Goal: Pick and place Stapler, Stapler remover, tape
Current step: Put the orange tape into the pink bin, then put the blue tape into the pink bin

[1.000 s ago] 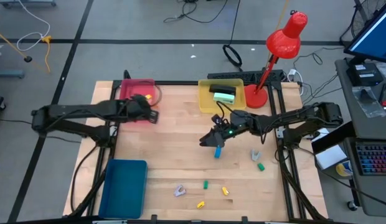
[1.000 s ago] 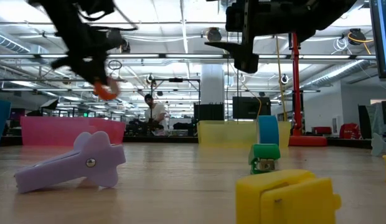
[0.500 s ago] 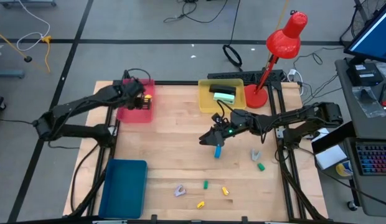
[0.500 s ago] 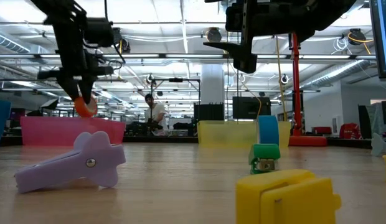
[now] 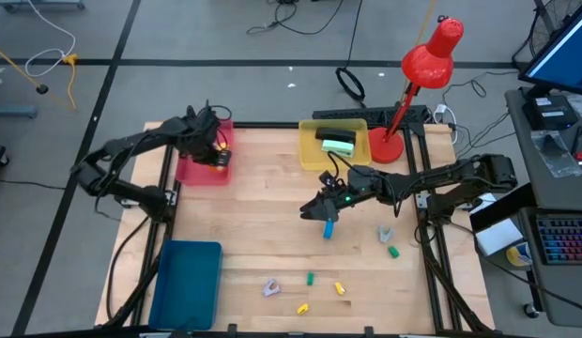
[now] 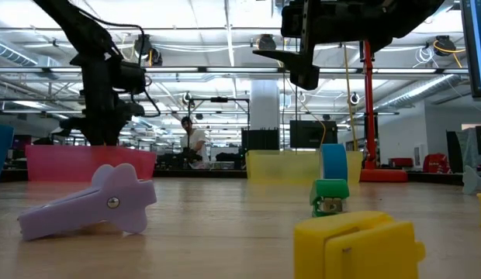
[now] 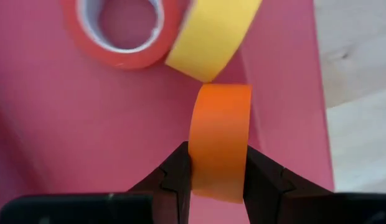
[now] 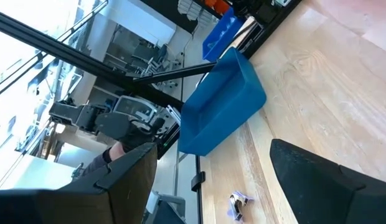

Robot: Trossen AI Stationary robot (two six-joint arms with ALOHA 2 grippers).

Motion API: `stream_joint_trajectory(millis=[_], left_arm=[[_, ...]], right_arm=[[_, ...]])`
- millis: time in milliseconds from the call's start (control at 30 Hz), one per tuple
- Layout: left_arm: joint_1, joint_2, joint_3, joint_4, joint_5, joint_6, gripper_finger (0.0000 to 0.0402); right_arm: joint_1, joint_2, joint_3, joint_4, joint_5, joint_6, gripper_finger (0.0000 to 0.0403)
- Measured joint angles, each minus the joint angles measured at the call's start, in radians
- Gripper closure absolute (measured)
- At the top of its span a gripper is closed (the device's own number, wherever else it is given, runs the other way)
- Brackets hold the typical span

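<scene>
Two rolls already lie in the pink tray; left gripper pinches the orange tape above it for release. Right gripper hangs spread over the blue tape.

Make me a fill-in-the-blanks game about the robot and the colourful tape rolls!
1. The left tool is pinching the ____ tape roll.
2. That roll hangs over the ____ tray, where a red roll and a yellow roll already lie.
3. The right tool waits wide open above the ____ tape roll, which stands on the wooden table.
4. The yellow tray sits beside a red ____.

Missing words: orange; pink; blue; lamp
</scene>
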Motion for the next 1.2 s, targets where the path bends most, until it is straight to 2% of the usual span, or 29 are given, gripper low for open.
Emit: stream_joint_trajectory(millis=[133,467,533,700,833,1000,1200], left_arm=[[0.01,0.042,0.0,0.026,0.07,0.057,0.0297],[0.029,0.096,0.003,0.052,0.079,0.114,0.0297],[0.028,0.096,0.003,0.049,0.062,0.115,0.0274],[0.03,0.098,-0.001,0.045,-0.011,0.115,0.0169],[0.029,0.098,-0.001,0.041,-0.029,0.104,0.0112],[0.029,0.095,0.0,0.027,-0.029,0.085,0.0071],[0.014,-0.001,0.021,0.015,-0.029,0.047,0.0054]], right_arm=[[-0.002,0.0,0.0,0.0,0.003,0.0,0.01],[-0.01,0.0,0.0,0.0,0.031,-0.004,0.0099],[-0.015,0.0,0.0,0.0,0.031,-0.004,0.0099],[-0.027,0.0,0.0,0.01,0.031,-0.004,0.0099],[-0.033,0.0,0.0,0.024,0.031,-0.004,0.0099],[-0.035,0.0,0.0,0.023,0.031,-0.004,0.0099],[-0.035,0.0,0.0,0.023,0.028,-0.023,0.0099]])
